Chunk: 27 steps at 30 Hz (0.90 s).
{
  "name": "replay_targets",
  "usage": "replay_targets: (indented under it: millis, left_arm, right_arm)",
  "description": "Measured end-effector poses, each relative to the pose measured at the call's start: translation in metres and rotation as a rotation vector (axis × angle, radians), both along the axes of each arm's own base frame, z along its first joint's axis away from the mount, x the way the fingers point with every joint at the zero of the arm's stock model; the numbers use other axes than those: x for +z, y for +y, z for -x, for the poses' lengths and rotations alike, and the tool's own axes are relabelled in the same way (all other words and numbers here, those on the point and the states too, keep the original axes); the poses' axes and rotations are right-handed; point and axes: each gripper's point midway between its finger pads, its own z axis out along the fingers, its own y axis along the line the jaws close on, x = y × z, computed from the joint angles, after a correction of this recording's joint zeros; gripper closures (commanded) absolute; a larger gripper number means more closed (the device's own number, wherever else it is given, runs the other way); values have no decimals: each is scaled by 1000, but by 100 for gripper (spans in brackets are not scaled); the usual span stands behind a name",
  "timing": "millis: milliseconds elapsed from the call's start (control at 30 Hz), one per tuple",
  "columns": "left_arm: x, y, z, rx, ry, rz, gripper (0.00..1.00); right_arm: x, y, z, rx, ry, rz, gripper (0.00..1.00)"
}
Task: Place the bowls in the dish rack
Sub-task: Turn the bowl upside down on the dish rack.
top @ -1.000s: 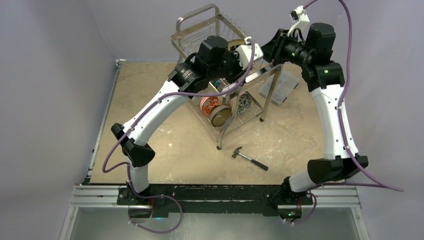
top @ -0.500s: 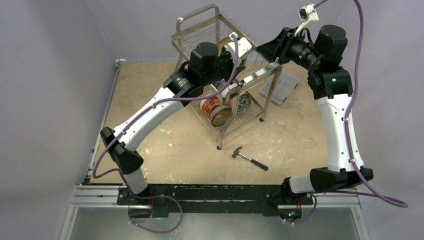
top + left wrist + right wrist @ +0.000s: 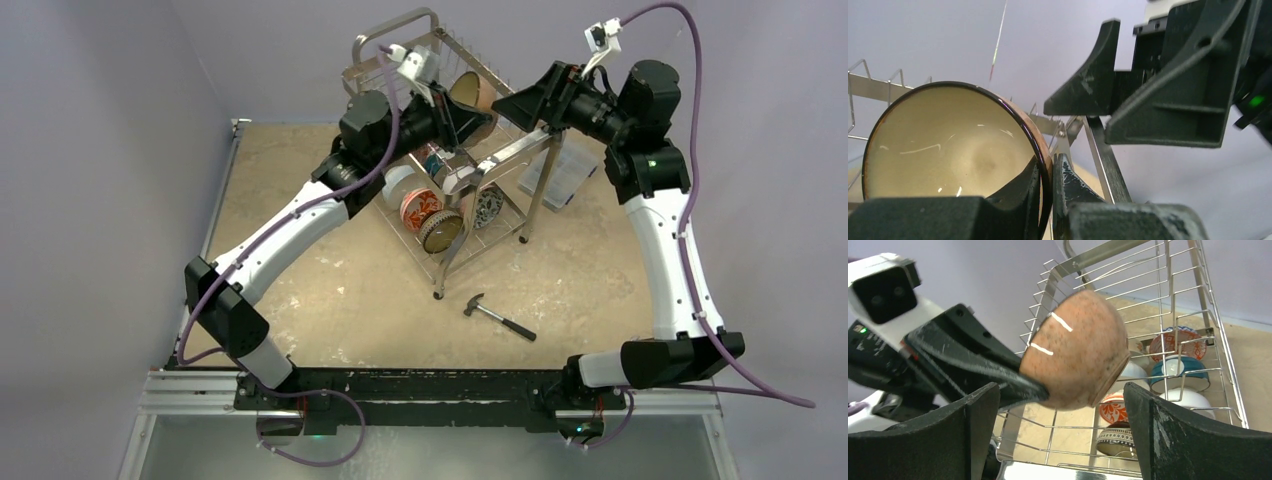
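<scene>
Counts: one copper-brown bowl in the air, one dish rack, two grippers. Your right wrist view shows at least five smaller bowls on edge in the lower tier; the exact total is unclear.

The bowl is over the rack's upper tier, at the middle of the table's far edge. Contact with the wires: cannot tell.

It's tipped on its side with its axis roughly level. The mouth faces the left edge, the foot faces your right gripper.

Outside is speckled copper, the rim is dark, the inside glossy cream.

Your left gripper pinches the rim, one finger inside and one outside. Right jaws are spread wide, just beside the bowl's foot and holding nothing.

One hammer lies near the near edge. One clear box sits towards the far right corner.
</scene>
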Motion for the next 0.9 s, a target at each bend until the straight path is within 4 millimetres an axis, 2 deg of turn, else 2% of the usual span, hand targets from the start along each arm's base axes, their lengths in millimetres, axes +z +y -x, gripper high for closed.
replay_targets:
  millis: [200, 333, 433, 600, 900]
  left_arm:
    - [24, 18, -9, -64, 75, 197, 100]
    - [44, 17, 2, -134, 91, 293, 100]
    - [52, 12, 11, -199, 117, 344, 100]
    - [49, 6, 9, -241, 222, 407, 100]
    - [41, 6, -2, -214, 400, 494, 100]
  right_arm:
    - [3, 3, 1, 17, 9, -33, 6]
    - [6, 4, 1, 17, 5, -42, 9]
    - [6, 4, 1, 18, 8, -45, 12]
    - [5, 3, 0, 13, 11, -46, 14]
    - [2, 6, -7, -37, 0, 1, 17]
